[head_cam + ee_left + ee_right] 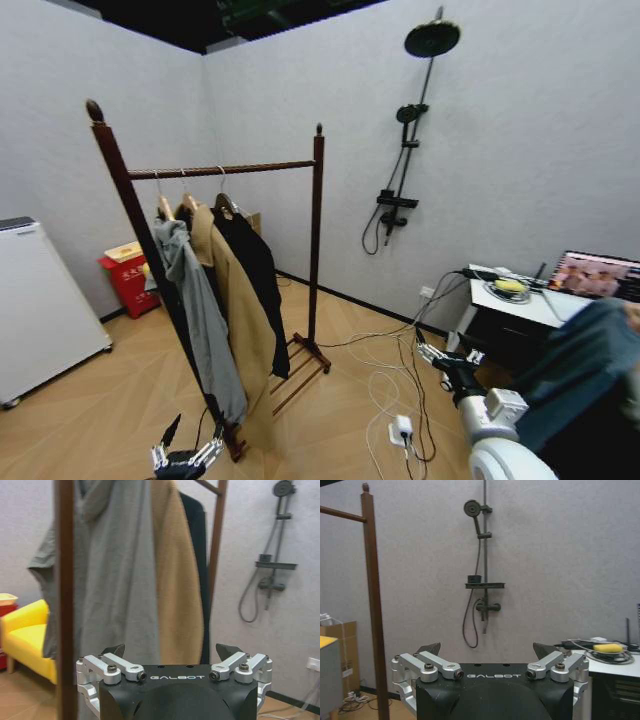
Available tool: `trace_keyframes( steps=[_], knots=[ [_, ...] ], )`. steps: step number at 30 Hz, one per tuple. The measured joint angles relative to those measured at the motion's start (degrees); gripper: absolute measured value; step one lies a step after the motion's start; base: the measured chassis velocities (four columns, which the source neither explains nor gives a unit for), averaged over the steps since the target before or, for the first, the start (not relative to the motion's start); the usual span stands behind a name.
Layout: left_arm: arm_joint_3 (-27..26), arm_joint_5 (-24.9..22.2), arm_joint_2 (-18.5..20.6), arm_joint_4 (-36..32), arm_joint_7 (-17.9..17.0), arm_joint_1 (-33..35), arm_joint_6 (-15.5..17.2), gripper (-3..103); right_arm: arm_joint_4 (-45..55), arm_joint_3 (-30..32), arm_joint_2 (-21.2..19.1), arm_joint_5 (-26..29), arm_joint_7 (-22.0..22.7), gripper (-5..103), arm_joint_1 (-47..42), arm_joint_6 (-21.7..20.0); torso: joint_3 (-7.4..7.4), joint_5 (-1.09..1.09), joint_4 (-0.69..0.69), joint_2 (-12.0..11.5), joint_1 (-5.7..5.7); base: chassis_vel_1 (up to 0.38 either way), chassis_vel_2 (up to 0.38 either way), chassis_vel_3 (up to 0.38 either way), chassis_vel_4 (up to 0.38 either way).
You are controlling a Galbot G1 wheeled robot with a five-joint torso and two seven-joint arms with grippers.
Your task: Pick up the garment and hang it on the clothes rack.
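Head view shows our left pincer (186, 452) level with the hanging clothes, released and grasping nothing, just beside the clothes rack (225, 170). Our right pincer (432, 354) hangs low off to the right, near the white table (520, 305), and its fingers are likewise spread and empty. On the rack's bar we see a garment (258, 270), black, hanging by its hook, farthest along behind the tan coat (240, 320) and the grey hooded top (200, 315).

Three hanging garments (225, 300), one rack (317, 240), two tools (185, 458).
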Motion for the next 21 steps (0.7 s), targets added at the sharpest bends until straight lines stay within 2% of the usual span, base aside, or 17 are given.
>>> trace_keyframes(
  steps=[21],
  knots=[
    [0.00, 0.00, 0.00, 0.00, 0.00, 0.00, 0.00, 100, 0.27, 0.08, 0.17, 0.18, -0.51, 100, -0.95, 1.18, 0.00, -0.02, 0.00, 0.00, 0.00, -0.038, -0.211, -0.214, -0.036]
  ],
)
